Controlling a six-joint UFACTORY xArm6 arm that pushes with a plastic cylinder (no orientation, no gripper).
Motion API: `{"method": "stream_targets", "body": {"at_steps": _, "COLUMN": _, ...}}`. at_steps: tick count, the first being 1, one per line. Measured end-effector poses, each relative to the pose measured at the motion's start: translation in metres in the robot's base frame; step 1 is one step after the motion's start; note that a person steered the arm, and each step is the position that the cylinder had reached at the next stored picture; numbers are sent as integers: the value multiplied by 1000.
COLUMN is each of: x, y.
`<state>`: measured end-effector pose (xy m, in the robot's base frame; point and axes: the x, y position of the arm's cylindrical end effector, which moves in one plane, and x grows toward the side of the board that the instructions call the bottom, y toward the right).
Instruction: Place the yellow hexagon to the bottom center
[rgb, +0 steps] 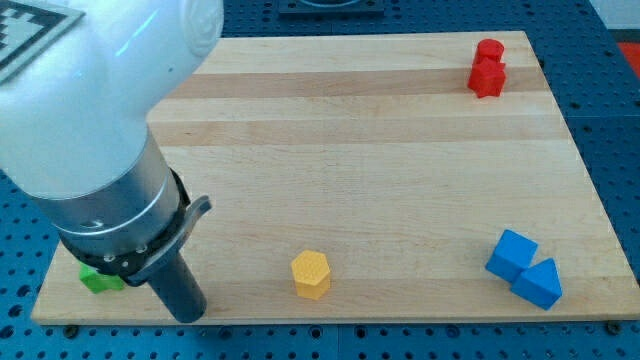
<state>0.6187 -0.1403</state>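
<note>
Near the view's bottom left, my tip (188, 316) sits on the pale wooden board (350, 150), close to its lower edge. It is a plain dark rod with no jaws, so nothing spreads or pinches; it touches no block. Rod hangs from a grey metal collar (115, 225) under the big white arm housing (85, 90), which covers the board's left side.

Small yellow hexagonal block (311, 274): to the tip's right, slightly higher in the view, clearly apart from it, near the board's lower edge and a bit left of the board's middle. Upright, flat face up.

Small green block (100, 279): just left of the tip, mostly hidden behind the collar, shape can't be made out, close to the board's bottom-left corner.

Two blue blocks (524, 268): far right of the tip, near the bottom-right corner, touching each other, one cube-like, the lower one wedge-like.

Red block (487, 68): far up and right of the tip, near the top-right corner, looks like two stacked or joined lumps; exact shape unclear.
</note>
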Motion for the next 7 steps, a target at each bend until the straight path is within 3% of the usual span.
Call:
{"method": "stream_targets", "body": {"at_steps": 2, "x": 0, "y": 47}}
{"method": "stream_targets", "body": {"at_steps": 5, "x": 0, "y": 66}}
{"method": "stream_targets", "body": {"at_steps": 6, "x": 0, "y": 131}}
{"method": "stream_targets", "body": {"at_steps": 7, "x": 0, "y": 131}}
